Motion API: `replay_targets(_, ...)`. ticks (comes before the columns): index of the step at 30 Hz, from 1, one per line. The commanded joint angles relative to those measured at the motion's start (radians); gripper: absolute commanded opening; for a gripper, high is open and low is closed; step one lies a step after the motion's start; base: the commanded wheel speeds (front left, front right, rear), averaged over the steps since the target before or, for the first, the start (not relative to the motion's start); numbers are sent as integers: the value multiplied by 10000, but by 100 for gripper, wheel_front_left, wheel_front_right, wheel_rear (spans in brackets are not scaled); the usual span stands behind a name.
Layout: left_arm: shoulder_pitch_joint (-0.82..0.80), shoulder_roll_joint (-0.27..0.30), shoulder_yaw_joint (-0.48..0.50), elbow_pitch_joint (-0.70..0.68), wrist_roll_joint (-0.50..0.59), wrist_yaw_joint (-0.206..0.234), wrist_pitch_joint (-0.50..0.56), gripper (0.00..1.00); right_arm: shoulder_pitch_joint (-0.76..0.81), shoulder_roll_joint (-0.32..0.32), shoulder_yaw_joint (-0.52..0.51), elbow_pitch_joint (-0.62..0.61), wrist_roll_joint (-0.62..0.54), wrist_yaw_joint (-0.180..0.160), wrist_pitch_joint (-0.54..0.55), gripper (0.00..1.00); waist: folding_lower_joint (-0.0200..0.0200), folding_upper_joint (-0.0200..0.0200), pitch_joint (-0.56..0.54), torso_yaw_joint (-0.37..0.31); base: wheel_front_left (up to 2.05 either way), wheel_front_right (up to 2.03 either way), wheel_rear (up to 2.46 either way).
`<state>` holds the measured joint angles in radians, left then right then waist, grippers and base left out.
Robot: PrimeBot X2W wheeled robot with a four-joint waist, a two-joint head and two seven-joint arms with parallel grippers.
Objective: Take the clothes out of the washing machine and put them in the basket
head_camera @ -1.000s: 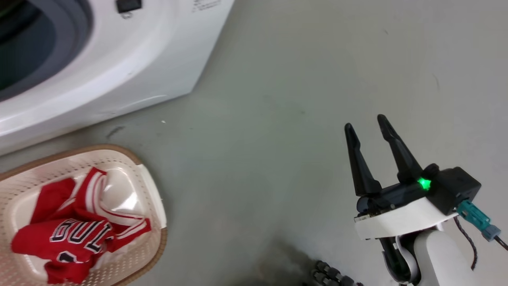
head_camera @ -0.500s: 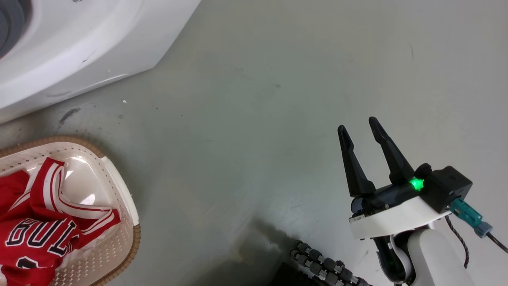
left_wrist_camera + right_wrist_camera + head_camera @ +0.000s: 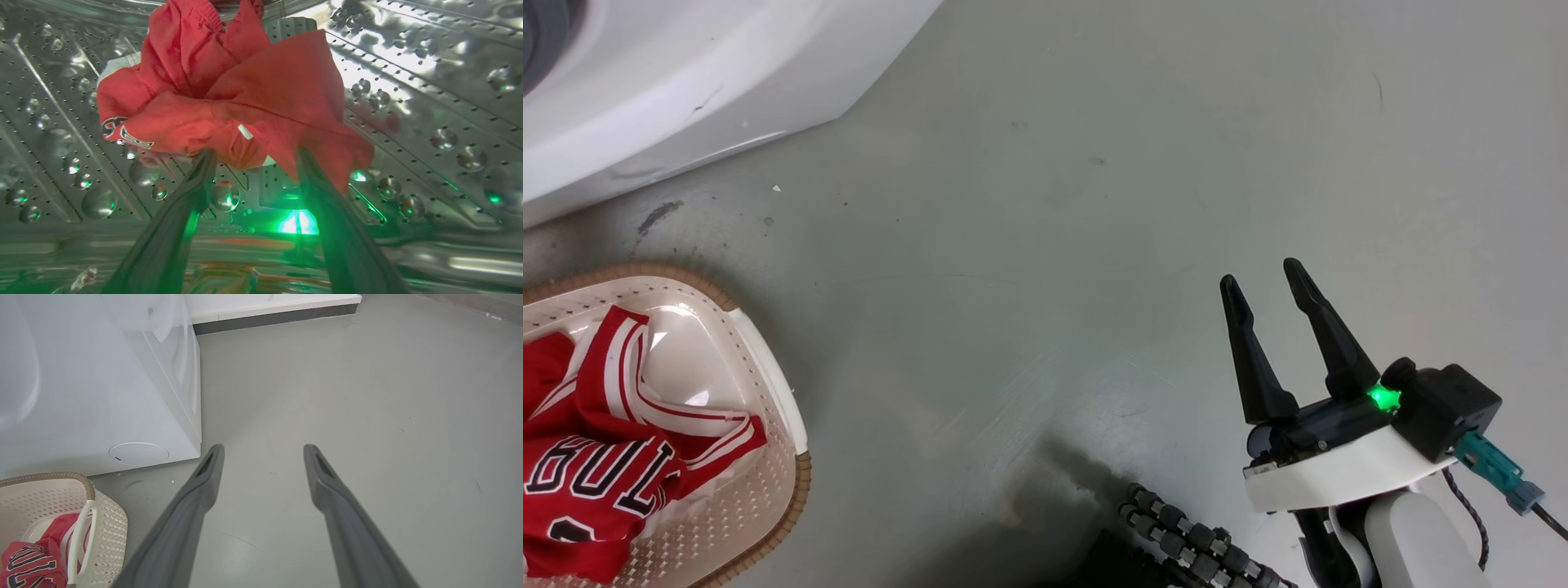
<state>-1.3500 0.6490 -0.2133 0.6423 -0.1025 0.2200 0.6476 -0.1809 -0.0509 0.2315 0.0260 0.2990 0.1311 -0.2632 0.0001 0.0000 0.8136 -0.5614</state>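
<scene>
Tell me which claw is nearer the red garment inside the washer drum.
Left. The left claw is inside the drum, open, fingertips at the lower edge of the red garment. The right claw hangs open over bare floor outside the washer.

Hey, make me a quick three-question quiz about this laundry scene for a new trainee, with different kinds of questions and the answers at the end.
1. True or false: the right gripper holds a garment.
2. What already lies in the basket?
3. The red garment at the left gripper lies: A in the basket, B in the drum, C in the right gripper.

Key: 1 false, it is open and empty. 2 a red jersey. 3 B.
</scene>
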Motion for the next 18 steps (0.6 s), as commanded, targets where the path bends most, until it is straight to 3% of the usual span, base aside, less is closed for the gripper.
replay_targets(1, 103, -116, -140, 123, -4, -74, 81, 100, 88, 10, -29, -65, -11, -7, -15, 100, -1, 0, 6, -2, 0, 0, 0)
replay_targets(2, 96, -126, -170, 161, -11, -89, 105, 98, 137, 10, -31, -92, -6, -7, -15, 100, -1, 0, 14, -2, 0, 0, 0)
replay_targets(4, 54, -111, -240, 181, 30, -93, -32, 0, 171, 10, -24, -128, 7, -7, -16, 100, -1, 0, 28, -12, 0, 0, 0)
replay_targets(12, -300, 75, -93, 533, -22, 132, -1513, 0, 77, 10, -39, -237, 57, -7, -16, 100, -1, 0, -95, -83, 0, 0, 0)
replay_targets(18, -85, 156, 201, 762, -385, 21, -3082, 0, -117, 10, -37, -195, 143, -7, -15, 100, -1, 0, -282, -103, 0, 0, 0)
